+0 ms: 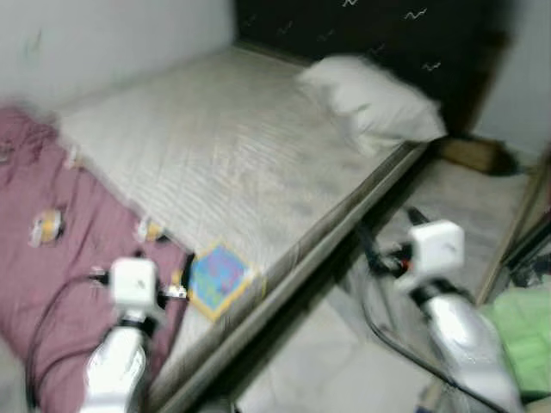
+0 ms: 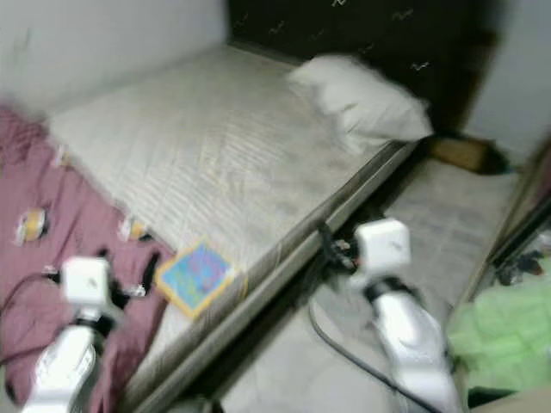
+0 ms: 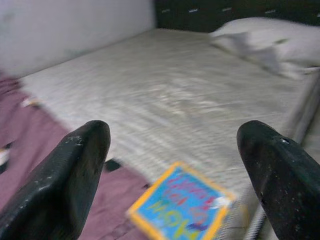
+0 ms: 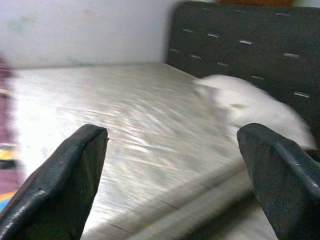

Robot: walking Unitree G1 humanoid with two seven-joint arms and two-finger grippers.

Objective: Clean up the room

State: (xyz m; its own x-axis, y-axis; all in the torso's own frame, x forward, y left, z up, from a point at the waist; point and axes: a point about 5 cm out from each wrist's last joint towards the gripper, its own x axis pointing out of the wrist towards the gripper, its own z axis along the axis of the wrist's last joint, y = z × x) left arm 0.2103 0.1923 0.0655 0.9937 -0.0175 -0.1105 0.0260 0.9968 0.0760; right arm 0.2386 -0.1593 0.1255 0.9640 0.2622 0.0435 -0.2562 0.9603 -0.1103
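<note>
A bed with a bare white mattress (image 1: 224, 146) stands before me, a white pillow (image 1: 370, 99) at its head. A maroon blanket (image 1: 52, 284) lies crumpled over the foot end. A blue book with a yellow border (image 1: 218, 278) rests at the mattress's near edge, beside the blanket. My left gripper (image 3: 172, 135) is open, hovering just short of the book (image 3: 182, 207) with nothing between its fingers. My right gripper (image 4: 172, 132) is open too, held over the floor beside the bed and pointing at the mattress side. Both eye views are blurred.
Small yellow-and-white designs are printed on the blanket. A dark headboard (image 1: 370, 26) backs the bed. A brown box (image 1: 469, 153) sits on the floor past the pillow. Green cloth (image 1: 525, 331) is heaped at the right. Pale floor runs alongside the bed.
</note>
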